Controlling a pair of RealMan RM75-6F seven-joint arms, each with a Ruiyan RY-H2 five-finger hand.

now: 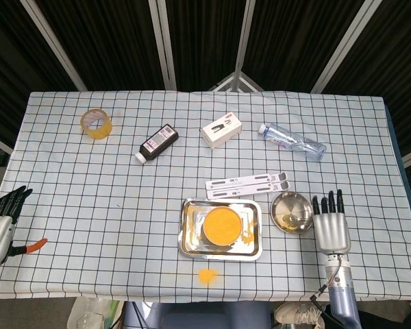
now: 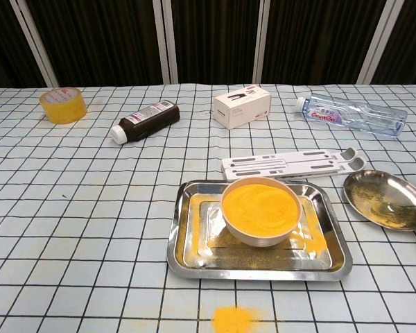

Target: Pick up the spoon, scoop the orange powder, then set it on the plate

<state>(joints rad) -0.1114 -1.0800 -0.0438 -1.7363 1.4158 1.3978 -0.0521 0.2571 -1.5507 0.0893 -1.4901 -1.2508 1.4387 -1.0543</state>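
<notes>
A bench draped in a white cloth with a dark grid stands before black curtain panels divided by pale metal posts. Along its far side lie a roll of yellow tape, a dark bottle on its side with a white cap, a small white box and a clear water bottle, also on its side. A flat white stand lies nearer the middle. Just in front of it sits a steel tray holding a bowl filled with orange powder, with loose powder scattered across the tray floor and a small orange spill on the cloth near the front edge.

To the right of the tray rests a round steel plate dusted with powder. The spoon lies in it, its handle pointing toward the right; in the head view it is only faintly visible.

The right robot hand hovers just beside the plate's right rim, fingers straight and spread, holding nothing and clear of the spoon. The left robot hand sits at the bench's far left edge, well apart from the plate, fingers extended and apart, empty; its thumb has an orange tip.
</notes>
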